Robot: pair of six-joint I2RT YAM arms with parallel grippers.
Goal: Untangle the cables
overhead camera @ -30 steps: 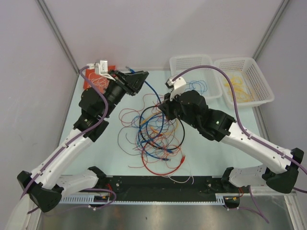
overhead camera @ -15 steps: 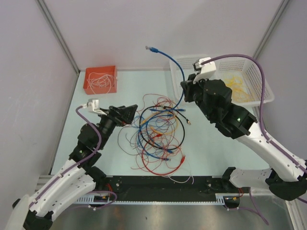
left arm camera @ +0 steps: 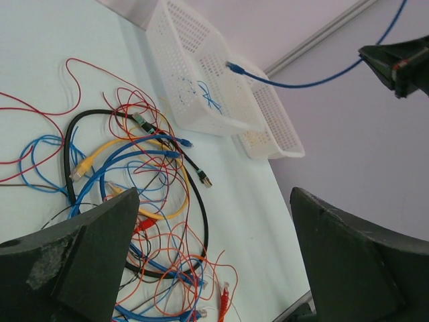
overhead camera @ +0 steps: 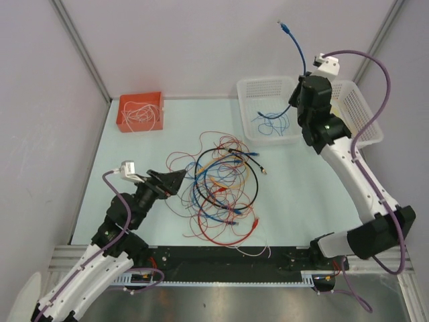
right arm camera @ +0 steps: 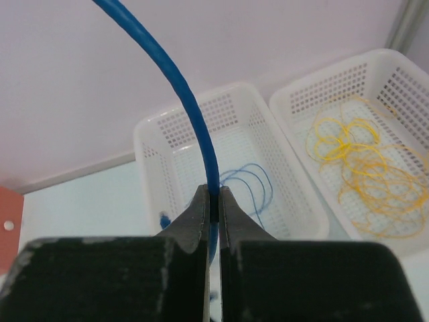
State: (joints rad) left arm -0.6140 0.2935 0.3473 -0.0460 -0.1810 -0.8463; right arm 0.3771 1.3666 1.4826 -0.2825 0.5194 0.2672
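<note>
Pale green table (overhead camera: 134, 147), grey walls behind. At the upper right of the top view the right tool (overhead camera: 299, 100) is clamped on a blue cable (overhead camera: 299, 50) above the white basket (overhead camera: 268, 80) — its plug end arcs high. The left tool (overhead camera: 173, 180) gapes, holding nothing, beside the tangled cables (overhead camera: 221, 191) at centre. Risk: on release the springy length may flop over the rim — outside the basket.

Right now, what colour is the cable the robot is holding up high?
The cable is blue, clearest in the right wrist view.
</note>
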